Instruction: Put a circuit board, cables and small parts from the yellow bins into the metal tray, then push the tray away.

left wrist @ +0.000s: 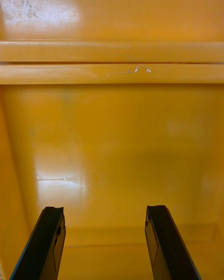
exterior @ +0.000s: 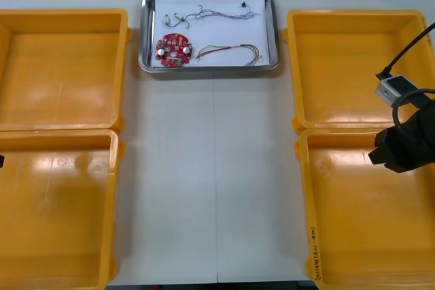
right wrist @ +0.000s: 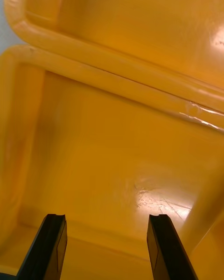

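A light surface [exterior: 204,188] is flanked by yellow bins [exterior: 61,66]. The metal tray [exterior: 146,32] is set well ahead of the right end effector [right wrist: 105,220] and the left end effector [left wrist: 103,212], both spread open, empty.

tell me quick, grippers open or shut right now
Left gripper: open, holding nothing, over a left yellow bin.
Right gripper: open, holding nothing, over the near right yellow bin.
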`<state>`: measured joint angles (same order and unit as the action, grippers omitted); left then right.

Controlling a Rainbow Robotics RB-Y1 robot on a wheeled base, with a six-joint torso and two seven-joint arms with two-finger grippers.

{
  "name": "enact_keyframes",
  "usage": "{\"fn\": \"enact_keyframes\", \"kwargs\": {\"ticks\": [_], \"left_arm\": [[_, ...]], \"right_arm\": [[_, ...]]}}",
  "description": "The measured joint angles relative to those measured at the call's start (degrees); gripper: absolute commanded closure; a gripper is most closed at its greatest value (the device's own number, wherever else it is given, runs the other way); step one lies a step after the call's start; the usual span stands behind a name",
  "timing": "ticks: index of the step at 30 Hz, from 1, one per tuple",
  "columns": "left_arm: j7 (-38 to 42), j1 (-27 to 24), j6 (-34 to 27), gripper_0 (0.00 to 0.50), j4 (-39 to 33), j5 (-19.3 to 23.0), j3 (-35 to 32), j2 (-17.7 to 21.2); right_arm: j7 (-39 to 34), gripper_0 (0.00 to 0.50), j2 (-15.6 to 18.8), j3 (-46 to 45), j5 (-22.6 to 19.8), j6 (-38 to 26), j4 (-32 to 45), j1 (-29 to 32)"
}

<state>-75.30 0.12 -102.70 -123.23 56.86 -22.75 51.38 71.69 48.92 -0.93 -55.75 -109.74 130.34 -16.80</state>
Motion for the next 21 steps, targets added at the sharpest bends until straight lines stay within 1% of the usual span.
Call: {"fn": "enact_keyframes", "kwargs": {"ticks": [12, 15, 19, 21], "left_arm": [[0.0, 0.0, 0.0, 0.000, 0.0, 0.0, 0.0, 0.0], [0.0, 0.0, 0.0, 0.000, 0.0, 0.0, 0.0, 0.0], [0.0, 0.0, 0.0, 0.000, 0.0, 0.0, 0.0, 0.0], [0.0, 0.0, 0.0, 0.000, 0.0, 0.0, 0.0, 0.0]], "right_arm": [[-0.4, 0.000, 0.0, -5.4, 0.0, 0.0, 0.1, 5.9], [-1.1, 0.000, 0.0, -6.7, -0.2, 0.0, 0.2, 6.5], [-3.8, 0.000, 0.0, -8.6, -2.6, 0.0, 0.5, 6.7], [-3.8, 0.000, 0.0, -9.8, -2.2, 0.0, 0.6, 6.7]]}}
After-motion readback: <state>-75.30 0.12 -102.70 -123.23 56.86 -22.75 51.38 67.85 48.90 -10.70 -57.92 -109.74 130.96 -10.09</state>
